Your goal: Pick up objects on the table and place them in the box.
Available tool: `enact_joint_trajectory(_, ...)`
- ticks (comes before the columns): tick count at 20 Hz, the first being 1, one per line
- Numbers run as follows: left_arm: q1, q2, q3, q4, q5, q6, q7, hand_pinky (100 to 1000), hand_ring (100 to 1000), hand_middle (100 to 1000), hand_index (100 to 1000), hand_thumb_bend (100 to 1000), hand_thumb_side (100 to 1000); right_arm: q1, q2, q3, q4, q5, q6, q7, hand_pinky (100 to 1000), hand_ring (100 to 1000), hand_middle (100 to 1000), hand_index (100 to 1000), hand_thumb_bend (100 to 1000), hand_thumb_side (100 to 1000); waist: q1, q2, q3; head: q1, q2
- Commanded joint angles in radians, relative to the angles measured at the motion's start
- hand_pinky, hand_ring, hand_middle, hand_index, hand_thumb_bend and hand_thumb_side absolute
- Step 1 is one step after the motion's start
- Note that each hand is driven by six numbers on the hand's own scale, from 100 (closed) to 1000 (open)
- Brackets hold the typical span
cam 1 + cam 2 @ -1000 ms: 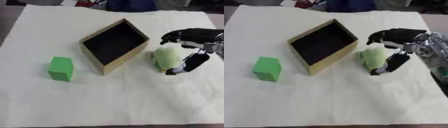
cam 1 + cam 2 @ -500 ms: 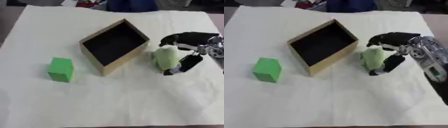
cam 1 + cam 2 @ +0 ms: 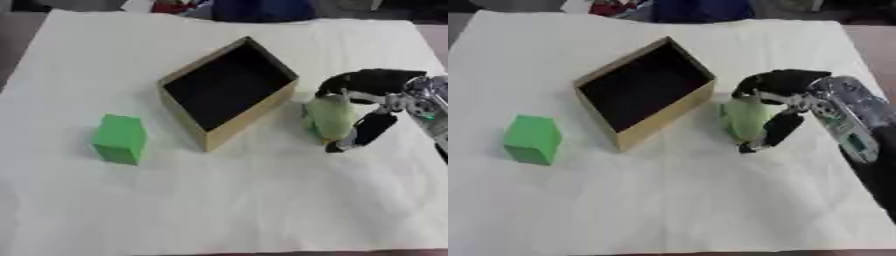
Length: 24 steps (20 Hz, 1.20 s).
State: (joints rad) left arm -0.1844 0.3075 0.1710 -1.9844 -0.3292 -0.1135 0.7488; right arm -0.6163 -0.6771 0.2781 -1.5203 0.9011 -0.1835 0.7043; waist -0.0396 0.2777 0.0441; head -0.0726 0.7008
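One hand working: my right hand [image 3: 785,107] is reaching for the pale green object [image 3: 746,119].
I'm lowering open fingers and thumb around it beside the open box [image 3: 229,91], near the table's [image 3: 219,200] right edge.

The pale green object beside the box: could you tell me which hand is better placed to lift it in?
The right. The right hand is already open at the pale green object, which sits on the cloth right of the box. The left hand shows in neither view.
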Motion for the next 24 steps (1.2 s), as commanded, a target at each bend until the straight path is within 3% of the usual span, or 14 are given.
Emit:
enact_joint_trajectory(1, -0.008, 0.01, 0.004, -0.016, -0.004, 0.0, -0.005, 548, 591, 553, 786, 302, 1000, -0.017, -0.016, -0.007, -0.001, -0.003, -0.004, -0.004, 916, 959, 898, 955, 602, 508, 0.002, -0.014, 0.0, -0.002, -0.014)
enact_joint_trajectory(10, -0.009, 0.008, 0.005, -0.016, -0.004, -0.001, -0.004, 549, 590, 551, 784, 298, 1000, -0.018, -0.009, -0.002, 0.012, 0.022, 0.015, -0.059, 855, 929, 875, 910, 591, 443, 0.004, -0.013, 0.002, -0.006, -0.023)
enact_joint_trajectory(18, -0.012, 0.005, 0.004, -0.016, -0.003, -0.002, -0.007, 548, 588, 548, 781, 293, 1000, -0.022, 0.002, 0.026, 0.029, 0.123, 0.026, -0.242, 766, 871, 825, 791, 649, 389, 0.006, -0.01, 0.007, -0.013, -0.029)
enact_joint_trajectory(24, -0.014, 0.004, 0.003, -0.016, -0.002, -0.003, -0.011, 548, 585, 544, 778, 286, 1000, -0.023, 0.013, 0.045, 0.061, 0.15, 0.028, -0.323, 736, 845, 815, 758, 492, 319, 0.006, -0.009, 0.009, -0.015, -0.032)
